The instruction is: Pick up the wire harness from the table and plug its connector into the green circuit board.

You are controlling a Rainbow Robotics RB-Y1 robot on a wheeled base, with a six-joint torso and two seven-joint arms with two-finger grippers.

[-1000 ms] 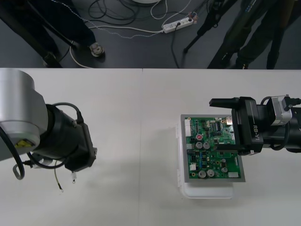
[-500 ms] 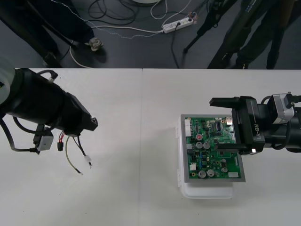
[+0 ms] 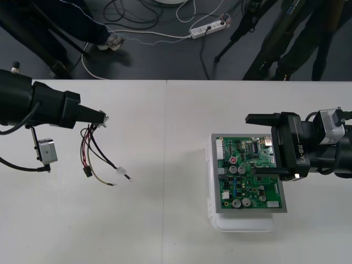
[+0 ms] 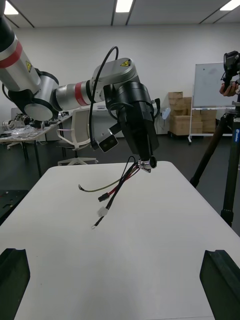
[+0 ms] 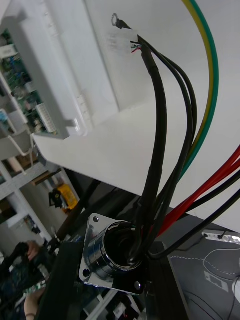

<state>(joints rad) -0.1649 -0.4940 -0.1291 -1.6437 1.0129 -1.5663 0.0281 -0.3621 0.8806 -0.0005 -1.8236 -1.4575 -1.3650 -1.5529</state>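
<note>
- Left pincer (image 3: 102,117) is clamping the harness (image 3: 94,149) by its round metal socket (image 5: 112,255). In the left wrist view the flange is sitting pinched between the dark fingers (image 5: 62,290), with the wires running out from it.
- Compared with the front pictures from a second and half a second ago, this arm is swinging its wrist up and outward. It was pointing down at the table (image 3: 165,236) on the left. It is now slanting and farther back, with its tip aiming toward the middle.
- Harness is coming up with it. In the right wrist view the red, black and green-yellow wires are hanging loose below the tip, clear of the tabletop. The black plug (image 3: 87,172) is dangling at the free end, away from the grip.
- Right pincer (image 3: 251,145) is waiting over the green board (image 3: 242,181) with its fingers spread wide and nothing between them. It is showing no change across the three front pictures.
- Green board is sitting on its white base (image 3: 242,224) on the robot's right, well apart from the harness.
- Assessment: the pick-up is looking complete, while the carry across and the plugging are outstanding.
- Assessment: the grip is on the socket end, so the plug is hanging unguided. It is likely needing a second hold, or careful steadying, before it can be lined up with the board.
</note>
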